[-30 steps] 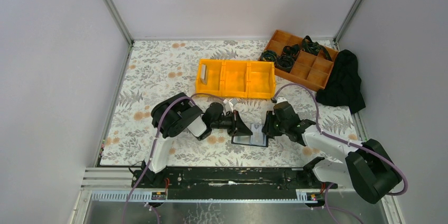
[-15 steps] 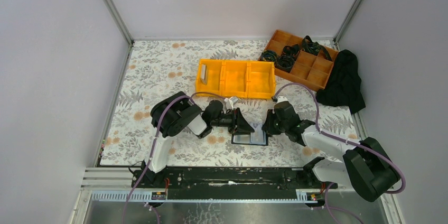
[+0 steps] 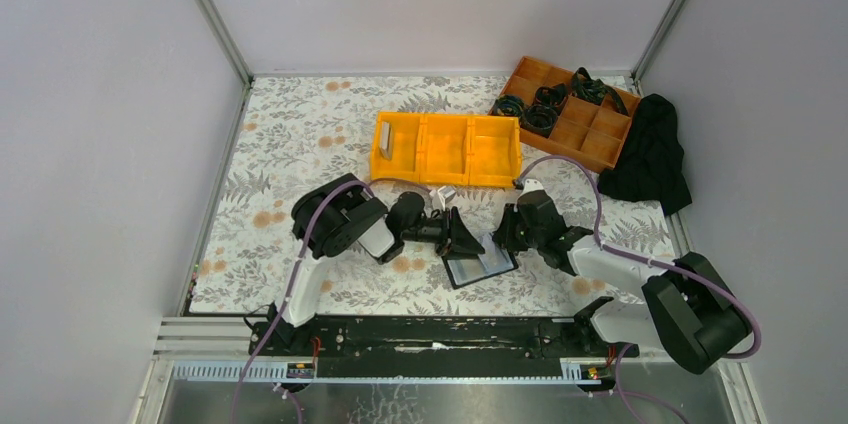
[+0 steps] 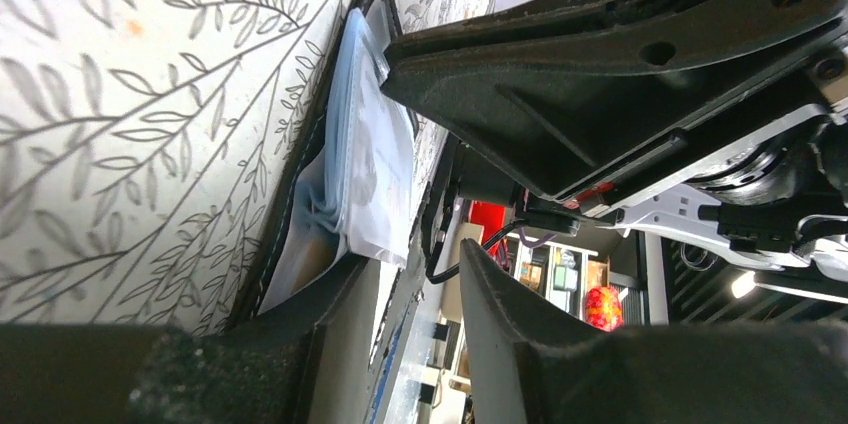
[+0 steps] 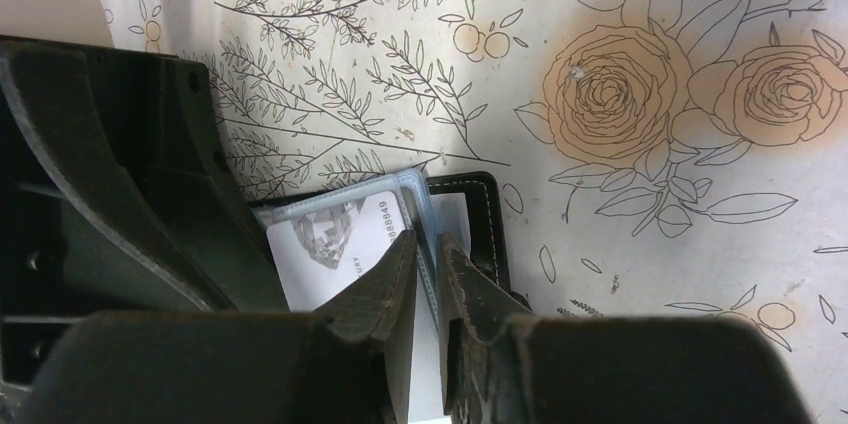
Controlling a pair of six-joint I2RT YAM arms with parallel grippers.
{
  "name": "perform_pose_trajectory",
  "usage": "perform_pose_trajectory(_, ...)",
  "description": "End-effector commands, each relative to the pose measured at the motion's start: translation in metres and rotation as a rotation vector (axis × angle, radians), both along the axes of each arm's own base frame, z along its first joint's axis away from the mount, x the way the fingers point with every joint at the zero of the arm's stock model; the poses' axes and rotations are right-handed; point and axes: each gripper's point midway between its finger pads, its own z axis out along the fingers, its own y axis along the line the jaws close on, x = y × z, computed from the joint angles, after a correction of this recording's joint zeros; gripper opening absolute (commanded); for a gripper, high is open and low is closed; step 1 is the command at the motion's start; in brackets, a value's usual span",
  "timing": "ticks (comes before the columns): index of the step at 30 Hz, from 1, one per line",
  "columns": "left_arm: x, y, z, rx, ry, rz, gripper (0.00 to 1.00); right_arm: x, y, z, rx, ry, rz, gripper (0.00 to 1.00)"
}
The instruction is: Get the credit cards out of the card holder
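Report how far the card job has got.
Done: one grey card stands in the left compartment of the bin. In hand: the holder lies open on the table; the right gripper pinches a sleeve edge, the left gripper stands open beside it. Left: at least one card sits in the sleeves.

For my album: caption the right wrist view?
Right gripper straddling a clear sleeve of the open card holder, a credit card showing inside.
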Motion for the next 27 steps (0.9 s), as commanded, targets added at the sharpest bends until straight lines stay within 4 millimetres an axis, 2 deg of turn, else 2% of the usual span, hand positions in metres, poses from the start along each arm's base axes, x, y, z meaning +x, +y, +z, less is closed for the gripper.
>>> perform_pose_trajectory(1, 0.014, -0.014, -0.003, 0.011, -0.084, 0.043, 0.42, -0.041, 0.006, -0.02, 0.025, 0.157, 0.08, 0.17)
perform_pose_trajectory(4, 0.019, -0.009, -0.015, 0.074, -0.079, 0.076, 0.41, -0.042, 0.003, -0.016, 0.019, 0.149, 0.074, 0.17)
perform_pose_trajectory(10, 0.031, 0.004, -0.011, 0.099, -0.098, 0.145, 0.4, -0.043, -0.005, -0.012, -0.006, 0.13, 0.053, 0.16)
perform_pose_trajectory(16, 0.038, 0.011, -0.009, 0.111, -0.104, 0.194, 0.4, -0.043, -0.006, -0.01, -0.001, 0.126, 0.051, 0.16)
perform_pose_trajectory(23, 0.044, 0.003, 0.002, 0.056, -0.102, 0.198, 0.41, -0.044, -0.005, -0.009, 0.008, 0.126, 0.051, 0.16)
perform_pose_trajectory(27, 0.048, -0.01, 0.011, 0.014, -0.092, 0.182, 0.41, -0.045, -0.004, -0.012, 0.021, 0.132, 0.045, 0.15)
